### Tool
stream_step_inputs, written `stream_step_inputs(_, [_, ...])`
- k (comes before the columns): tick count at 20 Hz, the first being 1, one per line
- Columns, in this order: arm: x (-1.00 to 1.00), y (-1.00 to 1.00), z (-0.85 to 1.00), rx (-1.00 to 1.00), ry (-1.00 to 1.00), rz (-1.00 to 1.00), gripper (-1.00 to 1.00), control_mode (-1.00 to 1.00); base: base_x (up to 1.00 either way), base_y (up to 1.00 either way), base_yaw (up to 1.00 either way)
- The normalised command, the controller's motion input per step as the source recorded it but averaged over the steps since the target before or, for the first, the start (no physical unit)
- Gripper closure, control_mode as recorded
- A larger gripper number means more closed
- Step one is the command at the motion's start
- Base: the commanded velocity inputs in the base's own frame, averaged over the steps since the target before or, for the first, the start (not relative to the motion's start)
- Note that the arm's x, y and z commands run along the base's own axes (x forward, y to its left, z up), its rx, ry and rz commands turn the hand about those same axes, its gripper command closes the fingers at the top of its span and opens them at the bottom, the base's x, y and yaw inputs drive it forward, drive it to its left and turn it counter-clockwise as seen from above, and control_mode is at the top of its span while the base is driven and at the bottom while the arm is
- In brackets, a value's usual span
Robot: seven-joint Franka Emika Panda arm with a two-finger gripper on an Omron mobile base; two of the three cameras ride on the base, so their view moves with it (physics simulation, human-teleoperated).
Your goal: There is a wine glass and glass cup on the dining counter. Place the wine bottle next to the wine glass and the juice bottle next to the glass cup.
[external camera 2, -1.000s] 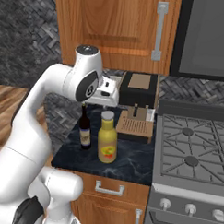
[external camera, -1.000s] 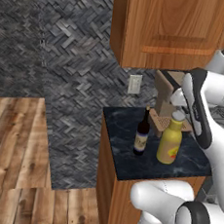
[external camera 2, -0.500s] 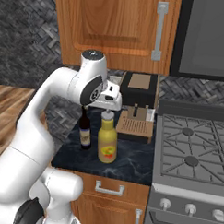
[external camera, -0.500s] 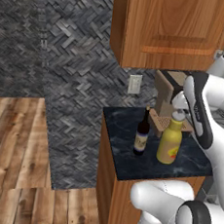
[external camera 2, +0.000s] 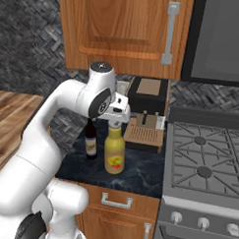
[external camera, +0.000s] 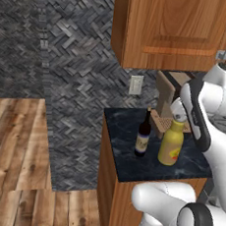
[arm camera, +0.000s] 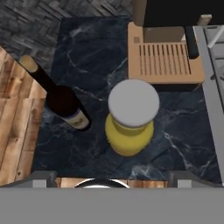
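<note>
The juice bottle (arm camera: 129,131), stout and yellow with a pale cap, stands on the dark marbled kitchen counter (arm camera: 87,52). My gripper (arm camera: 114,178) hangs higher than it but short of it, on my side, open, its fingertips (arm camera: 43,177) spread wider than the cap. From the base, the gripper (external camera 2: 116,122) appears just over the juice bottle (external camera 2: 114,153), and likewise the gripper (external camera: 179,112) over the juice bottle (external camera: 171,143). The slim dark wine bottle (arm camera: 65,103) (external camera 2: 91,140) (external camera: 143,135) stands close beside it, on the side away from the stove. The wine glass, the glass cup and the dining counter are out of view.
A tan and black coffee machine with a slatted tray stands behind the bottles. A stove (external camera 2: 203,159) adjoins the counter on the right. Wooden wall cabinets (external camera 2: 125,33) hang overhead. Wooden floor (external camera: 13,144) lies to the counter's left.
The hand has come down towards the juice bottle's cap, with its jaws staying wide. Both bottles have kept their places.
</note>
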Motion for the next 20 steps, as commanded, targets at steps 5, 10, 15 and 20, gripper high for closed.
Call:
stream_step_inputs(5, [0.12,-0.02,-0.14,-0.05,0.00,0.01,-1.00,-1.00,0.00,0.00,0.00])
stream_step_inputs(10, [0.21,-0.01,-0.12,-0.05,0.04,0.02,-1.00,-1.00,0.00,0.00,0.00])
stream_step_inputs(15, [0.13,-0.08,-0.05,-0.07,0.02,0.08,-1.00,-1.00,0.00,0.00,0.00])
stream_step_inputs(20, [0.18,-0.10,-0.07,-0.04,0.06,0.09,-1.00,-1.00,0.00,0.00,0.00])
